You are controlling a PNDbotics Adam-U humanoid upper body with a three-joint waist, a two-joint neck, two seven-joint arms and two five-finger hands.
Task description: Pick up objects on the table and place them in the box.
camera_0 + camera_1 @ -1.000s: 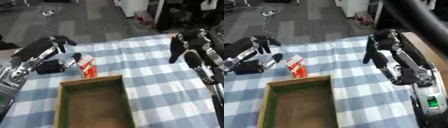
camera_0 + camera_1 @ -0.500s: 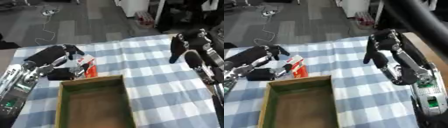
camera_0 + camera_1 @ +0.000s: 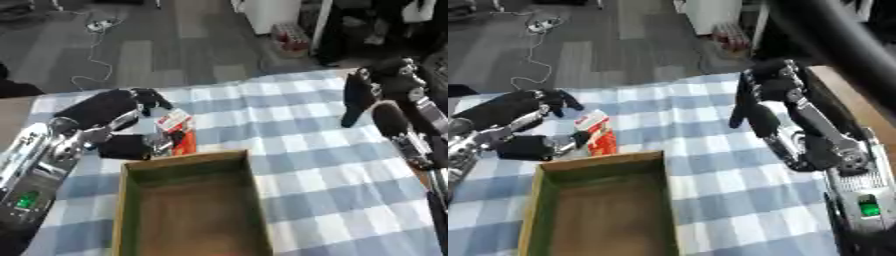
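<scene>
Box [image 3: 236, 165] seen bare inside. Red-and-white carton [image 3: 178, 131] stands beside left robot hand [image 3: 118, 107], fingers curled, grasp not discernible; right robot hand [image 3: 767, 100] released.

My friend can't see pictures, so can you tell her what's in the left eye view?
The robot's left hand reaches around a red and white carton standing on a blue checked tablecloth, just behind an empty open box. The left hand's black thumb is beside the carton, and the right hand hangs at the right.
</scene>
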